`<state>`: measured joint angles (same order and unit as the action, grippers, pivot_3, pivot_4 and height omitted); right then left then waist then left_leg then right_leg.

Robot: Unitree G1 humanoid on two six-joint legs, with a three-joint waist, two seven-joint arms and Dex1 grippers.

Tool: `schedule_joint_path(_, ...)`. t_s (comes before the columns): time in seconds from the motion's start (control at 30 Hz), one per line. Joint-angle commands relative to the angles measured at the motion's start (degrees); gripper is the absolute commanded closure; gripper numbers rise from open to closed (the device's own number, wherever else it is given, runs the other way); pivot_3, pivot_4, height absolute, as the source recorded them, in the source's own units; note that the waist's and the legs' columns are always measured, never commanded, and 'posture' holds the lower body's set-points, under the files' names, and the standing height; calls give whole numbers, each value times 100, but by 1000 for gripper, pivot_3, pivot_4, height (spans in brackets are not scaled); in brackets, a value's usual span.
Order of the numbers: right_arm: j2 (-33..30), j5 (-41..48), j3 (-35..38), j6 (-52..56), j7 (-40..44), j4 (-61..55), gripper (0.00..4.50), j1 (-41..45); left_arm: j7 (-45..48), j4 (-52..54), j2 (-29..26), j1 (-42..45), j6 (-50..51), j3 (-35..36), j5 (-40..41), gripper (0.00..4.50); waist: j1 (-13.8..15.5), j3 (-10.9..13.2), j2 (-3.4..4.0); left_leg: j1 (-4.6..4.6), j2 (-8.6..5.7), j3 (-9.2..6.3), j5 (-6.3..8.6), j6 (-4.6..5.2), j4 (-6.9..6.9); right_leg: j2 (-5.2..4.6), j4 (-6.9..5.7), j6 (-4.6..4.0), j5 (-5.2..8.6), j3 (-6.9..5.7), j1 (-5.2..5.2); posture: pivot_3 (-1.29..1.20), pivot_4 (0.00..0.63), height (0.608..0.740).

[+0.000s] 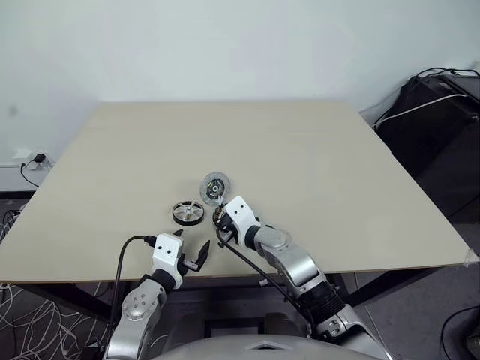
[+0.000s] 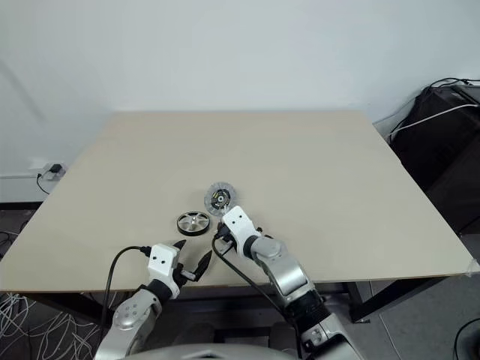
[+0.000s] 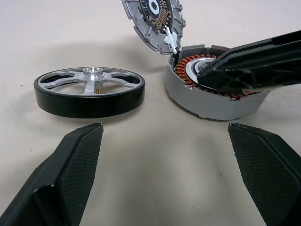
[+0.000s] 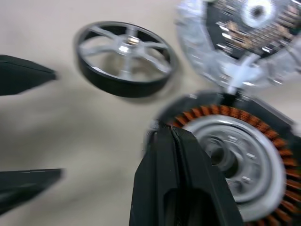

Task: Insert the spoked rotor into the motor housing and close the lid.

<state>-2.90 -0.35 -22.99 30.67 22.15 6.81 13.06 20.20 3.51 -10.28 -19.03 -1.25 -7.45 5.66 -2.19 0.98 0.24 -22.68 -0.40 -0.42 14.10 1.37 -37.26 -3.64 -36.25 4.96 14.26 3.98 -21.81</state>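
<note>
Right gripper [image 3: 244, 70] hides part of motor housing [image 3: 207, 101].

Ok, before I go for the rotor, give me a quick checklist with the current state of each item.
1. Lid open, tilted up off the motor housing: ok.
2. Housing cavity free: not ok, the shut right gripper sits over its rim and windings.
3. Spoked rotor flat on the table, beside the housing, apart from it: ok.
4. Left gripper open, facing both parts: ok.
5. Right gripper holding anything: no.
</note>
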Motion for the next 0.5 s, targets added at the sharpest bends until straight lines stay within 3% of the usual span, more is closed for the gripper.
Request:
schedule_joint_path(0.03,81,-18,176,-76,-140,41,4445,150,39,216,17,93,-23,-40,19,0,-1,0,0,0,0,0,0,0,0,0,0,0,0,0,0,0,0,740)
schedule_joint_path(0.33,23,0,207,-58,-74,-37,4445,113,63,228,11,109,0,-42,14,0,1,0,0,0,0,0,0,0,0,0,0,0,0,0,1,0,0,740)
schedule_joint_path(0.5,-221,355,48,21,635,-670,4445,-102,78,246,4,88,19,-45,14,0,0,1,0,-1,0,0,-5,9,0,0,3,0,0,0,1,0,0,740)
